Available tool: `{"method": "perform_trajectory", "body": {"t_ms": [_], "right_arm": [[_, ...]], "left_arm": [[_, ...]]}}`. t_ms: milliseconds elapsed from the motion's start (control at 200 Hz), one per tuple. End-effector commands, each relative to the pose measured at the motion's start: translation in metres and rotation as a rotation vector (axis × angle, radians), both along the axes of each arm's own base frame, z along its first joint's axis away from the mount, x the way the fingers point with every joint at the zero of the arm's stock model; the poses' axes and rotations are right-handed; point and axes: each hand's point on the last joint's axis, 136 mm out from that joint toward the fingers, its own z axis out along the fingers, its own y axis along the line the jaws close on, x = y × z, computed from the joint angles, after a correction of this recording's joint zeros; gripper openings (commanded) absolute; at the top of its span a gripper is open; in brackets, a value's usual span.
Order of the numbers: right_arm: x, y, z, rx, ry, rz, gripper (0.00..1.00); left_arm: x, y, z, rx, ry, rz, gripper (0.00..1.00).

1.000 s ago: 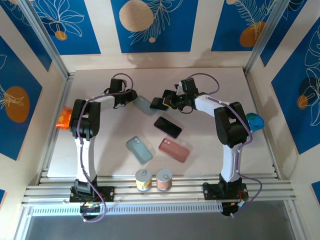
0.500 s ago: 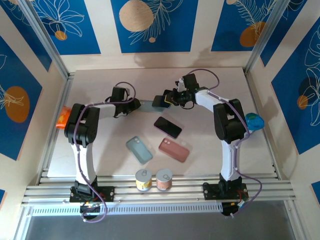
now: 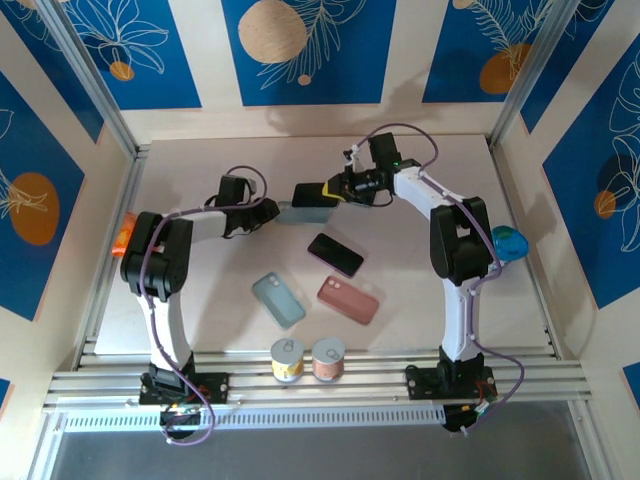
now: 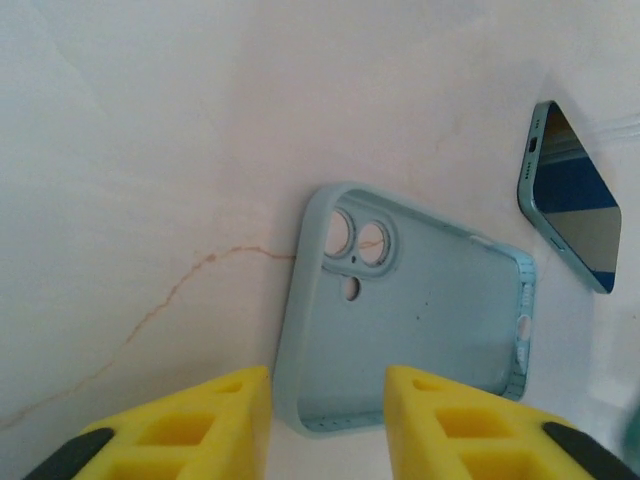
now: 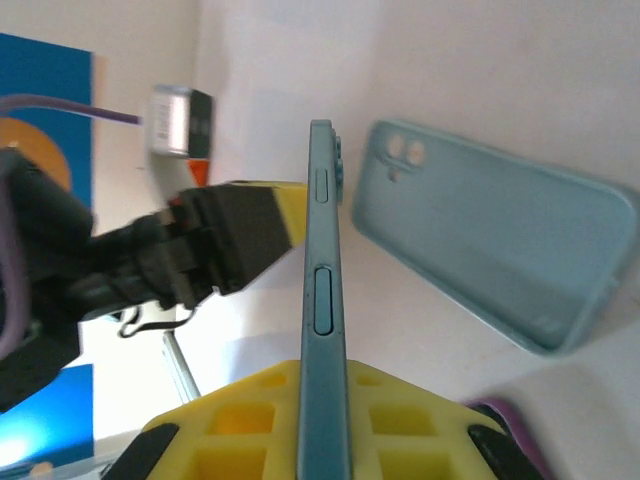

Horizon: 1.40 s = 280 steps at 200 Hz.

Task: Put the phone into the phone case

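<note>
Right hand [image 5: 322, 400] is gripping the phone [image 5: 322, 250] edge-on, holding it high above the pale blue phone case [image 4: 410, 340], which is lying open side up on the surface [image 4: 140, 150]. Left hand [image 4: 328, 405] is hovering at the case's end, standing open and holding nothing.

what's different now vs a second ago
The right hand, shut on the teal phone, lifted it higher above the light blue case. The left hand shifted over the table at the case's end, open. The black phone, the spare blue case, the pink case and both cans stayed put.
</note>
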Motion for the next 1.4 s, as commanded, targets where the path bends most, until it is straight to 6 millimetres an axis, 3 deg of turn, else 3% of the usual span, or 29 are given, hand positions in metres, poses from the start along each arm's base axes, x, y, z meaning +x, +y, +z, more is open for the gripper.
{"method": "perform_trajectory", "body": {"t_ms": [0,340,655,870,1396], "right_arm": [[-0.003,0.003,0.000,0.101,0.068,0.084,0.00],[0.001,0.022,-0.018,0.084,0.100,0.128,0.00],[0.001,0.033,-0.035,0.057,0.134,0.143,0.00],[0.007,0.034,-0.043,0.046,0.147,0.139,0.00],[0.011,0.037,-0.061,0.018,0.194,0.133,0.00]], "left_arm": [[0.008,0.004,0.020,-0.017,-0.017,0.011,0.40],[0.022,0.012,0.016,-0.005,-0.014,0.056,0.45],[0.025,0.005,0.010,-0.048,-0.005,0.048,0.46],[0.025,0.006,0.003,-0.030,0.009,0.043,0.50],[0.026,0.001,0.003,-0.062,-0.001,0.037,0.51]]}}
